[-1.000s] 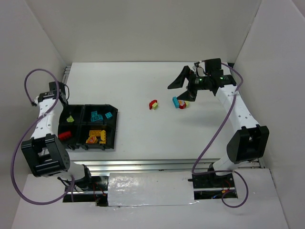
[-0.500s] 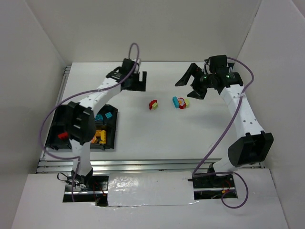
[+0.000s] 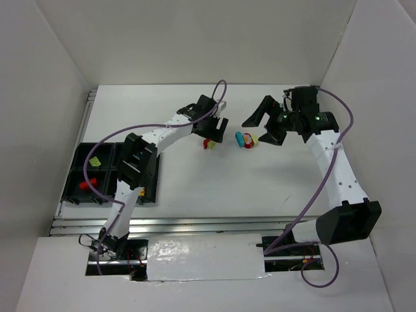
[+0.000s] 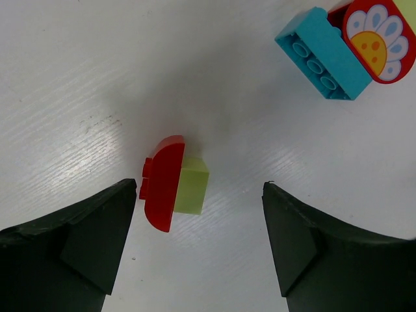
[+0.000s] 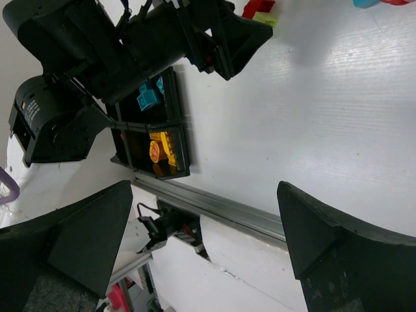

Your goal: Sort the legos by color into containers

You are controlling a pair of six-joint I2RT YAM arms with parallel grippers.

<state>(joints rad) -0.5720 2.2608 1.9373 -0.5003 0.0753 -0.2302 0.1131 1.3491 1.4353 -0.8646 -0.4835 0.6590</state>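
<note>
While the black tray (image 3: 91,171) sits at the left edge of the white surface (image 3: 221,185), holding a lime brick (image 3: 95,160) and a red brick (image 3: 85,184) in its two left compartments and cyan bricks (image 5: 148,97) and orange-yellow bricks (image 5: 162,148) in the other two, the left end effector (image 4: 199,184) hangs wide open and empty over a red-and-lime brick (image 4: 173,182). That brick lies between its fingers, touching neither. Just to the right a cyan brick (image 4: 318,52) lies against a red flower piece (image 4: 377,39), and beyond them the right end effector (image 3: 265,129) is spread wide, gripping nothing.
</note>
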